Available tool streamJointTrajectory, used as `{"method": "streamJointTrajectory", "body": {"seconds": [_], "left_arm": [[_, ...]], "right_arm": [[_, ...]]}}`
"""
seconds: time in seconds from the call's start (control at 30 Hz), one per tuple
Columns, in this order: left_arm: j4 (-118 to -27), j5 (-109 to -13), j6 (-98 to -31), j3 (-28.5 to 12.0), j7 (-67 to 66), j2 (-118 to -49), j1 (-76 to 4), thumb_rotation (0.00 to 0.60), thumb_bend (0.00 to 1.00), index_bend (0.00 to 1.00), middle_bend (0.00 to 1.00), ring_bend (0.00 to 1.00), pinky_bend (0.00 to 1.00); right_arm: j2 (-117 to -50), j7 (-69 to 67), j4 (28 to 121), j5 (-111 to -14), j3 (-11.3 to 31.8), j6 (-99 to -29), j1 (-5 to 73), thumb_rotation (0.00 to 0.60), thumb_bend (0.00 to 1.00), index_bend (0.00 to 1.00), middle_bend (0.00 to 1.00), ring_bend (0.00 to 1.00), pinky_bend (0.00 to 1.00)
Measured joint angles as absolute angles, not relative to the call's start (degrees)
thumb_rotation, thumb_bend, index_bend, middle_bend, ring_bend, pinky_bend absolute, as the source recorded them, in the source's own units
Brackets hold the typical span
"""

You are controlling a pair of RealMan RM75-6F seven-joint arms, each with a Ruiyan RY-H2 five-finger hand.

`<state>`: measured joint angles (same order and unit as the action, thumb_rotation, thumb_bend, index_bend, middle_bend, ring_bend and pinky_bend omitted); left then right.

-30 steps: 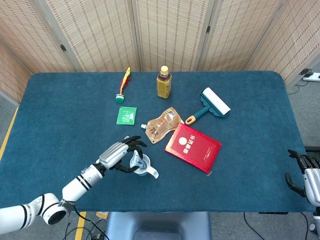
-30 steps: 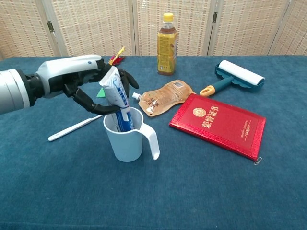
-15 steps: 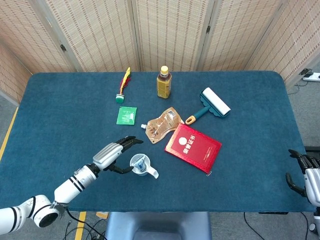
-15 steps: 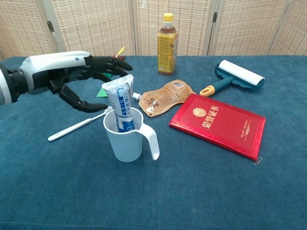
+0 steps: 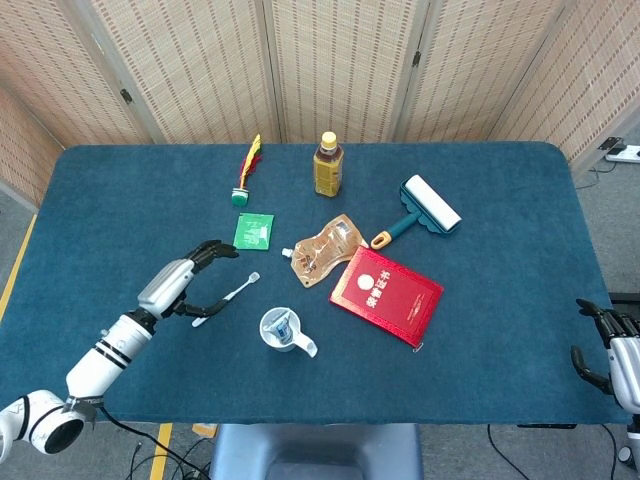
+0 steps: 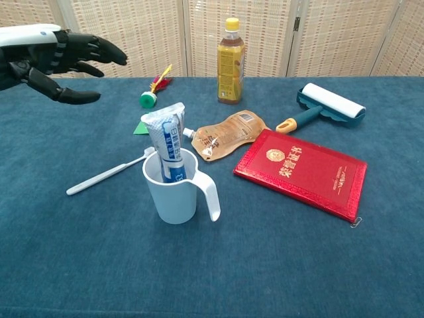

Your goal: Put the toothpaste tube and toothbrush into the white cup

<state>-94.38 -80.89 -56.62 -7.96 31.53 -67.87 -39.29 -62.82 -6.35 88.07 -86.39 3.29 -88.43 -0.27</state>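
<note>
The white cup (image 6: pixel 173 192) (image 5: pixel 281 331) stands near the table's front, handle toward the right. The blue-and-white toothpaste tube (image 6: pixel 167 140) stands upright inside it, its crimped end sticking out above the rim. A white toothbrush (image 6: pixel 109 172) (image 5: pixel 226 299) lies flat on the cloth just left of the cup. My left hand (image 6: pixel 56 59) (image 5: pixel 185 278) hovers open to the left of the toothbrush, fingers spread, holding nothing. My right hand (image 5: pixel 606 345) shows only at the table's right front edge, away from everything.
A red booklet (image 6: pixel 305 171) lies right of the cup, with a brown pouch (image 6: pixel 228 133) behind it. A yellow-capped bottle (image 6: pixel 229 61), a teal lint roller (image 6: pixel 326 106), a green card (image 5: pixel 253 230) and a feathered shuttlecock (image 6: pixel 153 89) sit further back.
My left hand let go of the toothpaste tube, which now stands in the cup, and drew back to the left, away from the cup. The right hand stayed still.
</note>
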Motion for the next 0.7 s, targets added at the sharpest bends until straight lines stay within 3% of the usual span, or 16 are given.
{"method": "streamJointTrajectory", "body": {"seconds": [0.4, 0.7], "left_arm": [[-87.3, -75.39, -56.05, -8.08, 27.12, -70.51, -37.69, 0.6, 0.38, 0.31, 0.16, 0.06, 0.14], [-80.65, -74.71, -53.18, -5.71, 15.44, -76.2, -38.48, 0.6, 0.37, 0.21, 0.16, 0.05, 0.14]], "right_arm": [[-62.9, -6.06, 88.29, -86.94, 3.18, -88.3, -0.01, 0.6, 0.34, 0.17, 0.3, 0.25, 0.25], [-62.86, -5.69, 88.49, -86.8, 3.13, -88.06, 0.04, 0.6, 0.34, 0.17, 0.3, 0.25, 0.25]]}}
